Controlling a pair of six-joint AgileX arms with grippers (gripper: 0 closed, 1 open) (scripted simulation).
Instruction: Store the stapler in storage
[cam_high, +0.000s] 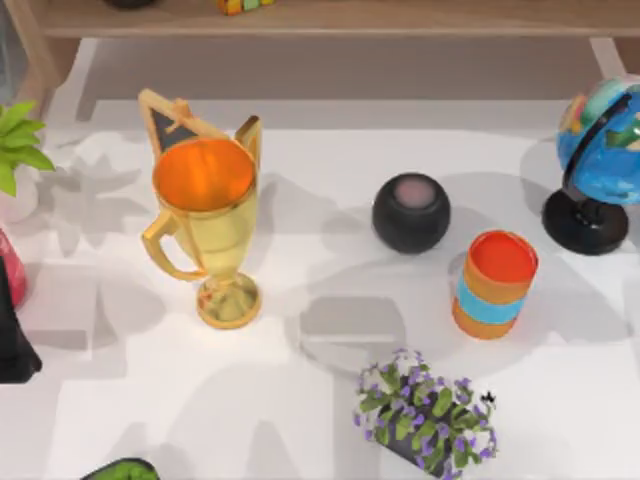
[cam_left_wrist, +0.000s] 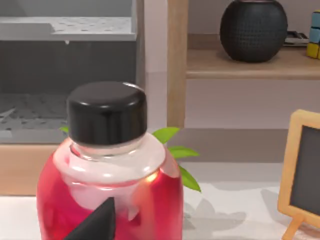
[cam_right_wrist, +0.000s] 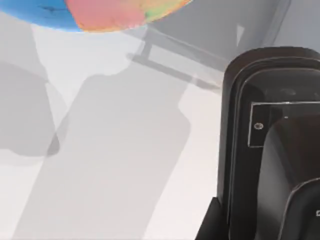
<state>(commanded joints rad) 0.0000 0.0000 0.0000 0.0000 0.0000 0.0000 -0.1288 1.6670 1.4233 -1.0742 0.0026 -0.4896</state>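
The stapler (cam_right_wrist: 272, 145) is at the right of the right wrist frame, probably held in the right gripper; gripper fingers: cannot tell.

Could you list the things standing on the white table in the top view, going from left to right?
Green plant → gold trophy → black round speaker → orange and blue cup → globe.

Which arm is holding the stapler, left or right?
Right, probably. Its wrist view has what looks like the black stapler close up, beside the globe; the left wrist faces a red bottle.
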